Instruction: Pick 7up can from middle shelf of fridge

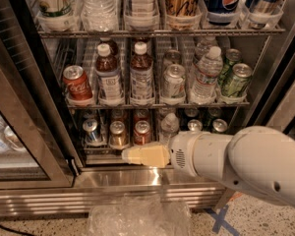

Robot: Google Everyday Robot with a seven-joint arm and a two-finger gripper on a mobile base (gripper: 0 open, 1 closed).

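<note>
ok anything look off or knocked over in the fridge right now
Nothing tipped or spilled: everything on the middle shelf, including the 7up can, stands upright. The one oddity is crumpled clear plastic on the floor before the fridge. The tool sits low, by the bottom rack.
</note>
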